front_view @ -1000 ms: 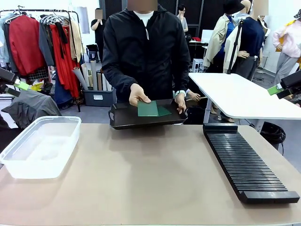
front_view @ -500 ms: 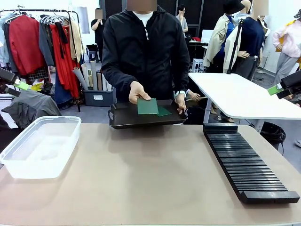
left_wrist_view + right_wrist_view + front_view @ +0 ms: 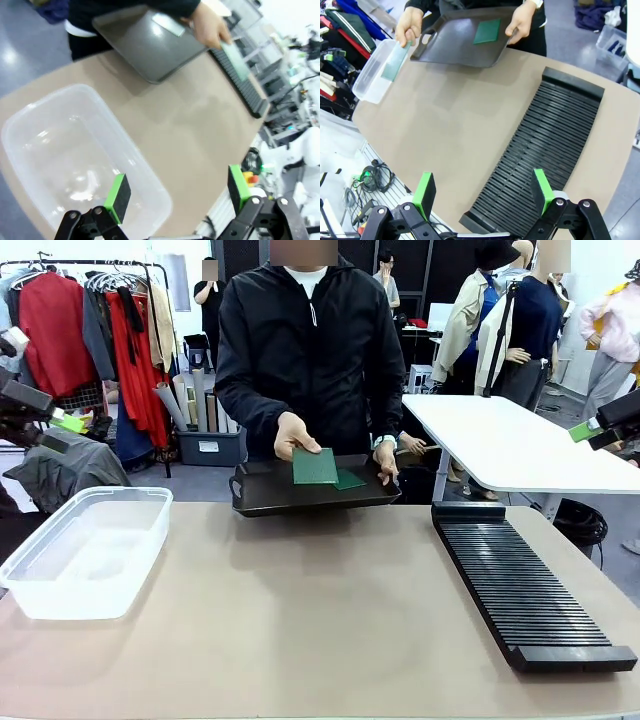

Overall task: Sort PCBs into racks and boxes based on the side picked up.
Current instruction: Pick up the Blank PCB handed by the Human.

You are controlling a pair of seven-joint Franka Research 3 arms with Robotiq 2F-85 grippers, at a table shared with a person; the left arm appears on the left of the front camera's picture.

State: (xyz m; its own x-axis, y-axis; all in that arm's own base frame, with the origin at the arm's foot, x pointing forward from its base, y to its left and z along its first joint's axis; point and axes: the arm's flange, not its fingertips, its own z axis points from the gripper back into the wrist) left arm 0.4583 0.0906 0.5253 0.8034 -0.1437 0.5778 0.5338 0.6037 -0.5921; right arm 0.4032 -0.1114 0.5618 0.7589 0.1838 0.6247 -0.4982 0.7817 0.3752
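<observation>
The sorting has barely begun: the clear box (image 3: 60, 590) on the robot's left side of the surface (image 3: 300, 630) holds nothing, and every slot of the black rack (image 3: 520, 590) on the right stands empty, so all of the placing is left to do. At the far edge the person carries a shallow black tray (image 3: 262, 498) by its right end with one hand (image 3: 385, 458), while the other hand (image 3: 290, 435) pinches one PCB (image 3: 315, 466) by its edge, raised just above the tray; a second PCB (image 3: 350, 479) lies flat on the tray beside it. Which face of the lifted board is up I cannot tell at this size, so its destination is open. The left gripper (image 3: 177, 192) hangs above the near end of the box, its jaws wide and holding nothing. The right gripper (image 3: 484, 192) hangs over the near end of the rack, its jaws likewise wide and empty. Both are well apart from the boards, so I judge the step in hand to be the person's picking-up, with a handover or placement to follow. Against a second ago, the person's hand, the board and the tray have hardly moved. The left gripper has come farther in from the front view's left edge, while the right gripper, the box and the rack lie as they did.
</observation>
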